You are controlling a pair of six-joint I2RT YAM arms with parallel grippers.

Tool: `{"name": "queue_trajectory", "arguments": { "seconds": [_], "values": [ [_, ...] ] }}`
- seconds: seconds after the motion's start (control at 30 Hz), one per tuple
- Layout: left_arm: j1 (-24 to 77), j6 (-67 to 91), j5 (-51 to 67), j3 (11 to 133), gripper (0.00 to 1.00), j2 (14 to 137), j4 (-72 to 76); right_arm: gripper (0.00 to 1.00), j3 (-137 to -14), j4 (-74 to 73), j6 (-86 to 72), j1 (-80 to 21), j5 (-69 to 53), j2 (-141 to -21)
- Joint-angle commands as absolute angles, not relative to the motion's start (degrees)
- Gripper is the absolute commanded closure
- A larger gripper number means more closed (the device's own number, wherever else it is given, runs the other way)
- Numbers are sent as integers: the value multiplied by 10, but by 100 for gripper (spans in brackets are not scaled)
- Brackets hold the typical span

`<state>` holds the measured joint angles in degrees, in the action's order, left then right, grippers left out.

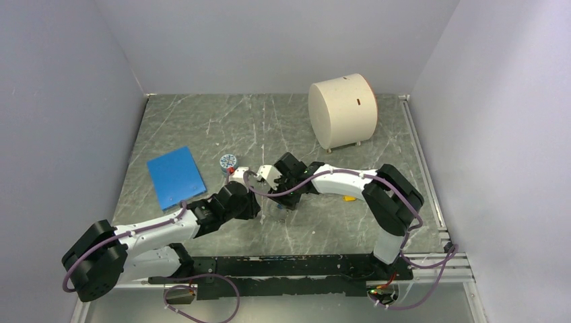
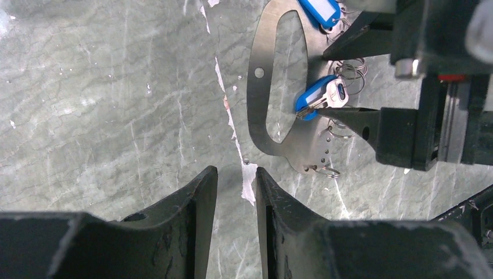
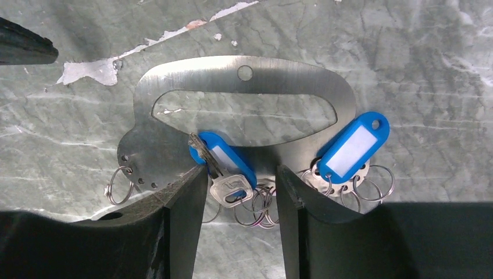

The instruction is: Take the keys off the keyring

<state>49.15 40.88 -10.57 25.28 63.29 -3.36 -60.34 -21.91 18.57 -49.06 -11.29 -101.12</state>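
The keyring (image 3: 174, 78) is a flat steel plate with an oval slot, lying on the marble table, with small split rings (image 3: 258, 203) along its near edge. A silver key (image 3: 224, 177) with a blue tag (image 3: 229, 157) rests on it. A second blue tag (image 3: 353, 147) lies to the right. My right gripper (image 3: 239, 171) is open, its fingers either side of the silver key and the rings. My left gripper (image 2: 235, 170) is open by a narrow gap over bare table, just short of the plate (image 2: 258, 110). The right gripper's fingers (image 2: 372, 122) show there beside the blue-tagged key (image 2: 318, 97).
A white patch of peeled table surface shows between the left fingertips and the plate. A blue flat pad (image 1: 176, 177) and a small round patterned jar (image 1: 228, 161) sit behind the left arm. A cream drum (image 1: 342, 110) stands at the back. A small yellow piece (image 1: 349, 198) lies by the right arm.
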Motion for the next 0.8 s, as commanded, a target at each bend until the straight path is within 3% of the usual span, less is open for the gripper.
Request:
{"name": "queue_trajectory", "arguments": {
  "seconds": [0.0,0.3,0.53,0.77],
  "values": [
    [490,397,-115,261,63,627,-30,48,-589,-197,197,-505,-92,-982],
    [490,401,-127,253,63,593,-46,48,-595,-217,201,-525,-73,-998],
    [489,401,-136,249,63,572,-57,60,-600,-212,204,-525,-68,-1021],
    [488,401,-133,249,63,579,-53,63,-596,-170,178,-524,-22,-1025]
  ]
}}
